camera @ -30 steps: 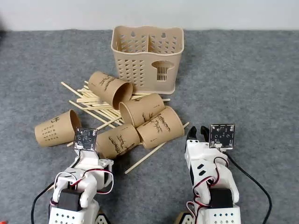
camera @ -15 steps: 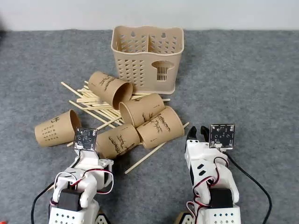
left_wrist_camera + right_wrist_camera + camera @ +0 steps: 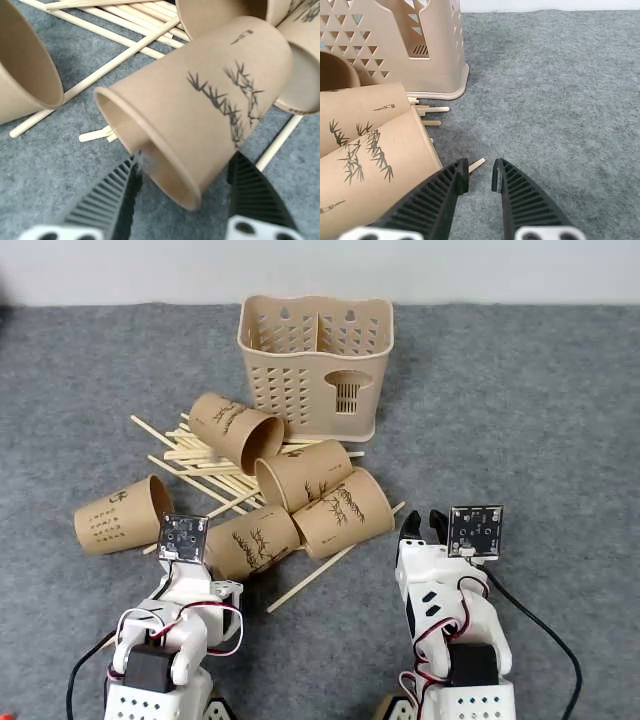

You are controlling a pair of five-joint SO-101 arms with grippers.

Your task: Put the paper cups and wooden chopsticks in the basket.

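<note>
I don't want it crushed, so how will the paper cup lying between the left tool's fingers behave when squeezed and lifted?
The cup is thin paper with an open mouth, so it will probably dent near the rim under a hard squeeze. Lying on its side on the mat, it may roll if nudged. Likely very light.

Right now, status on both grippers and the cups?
Left gripper open, straddling a paper cup. Right gripper barely open, empty. Chopsticks and all cups outside basket. Some chopsticks under cups.
</note>
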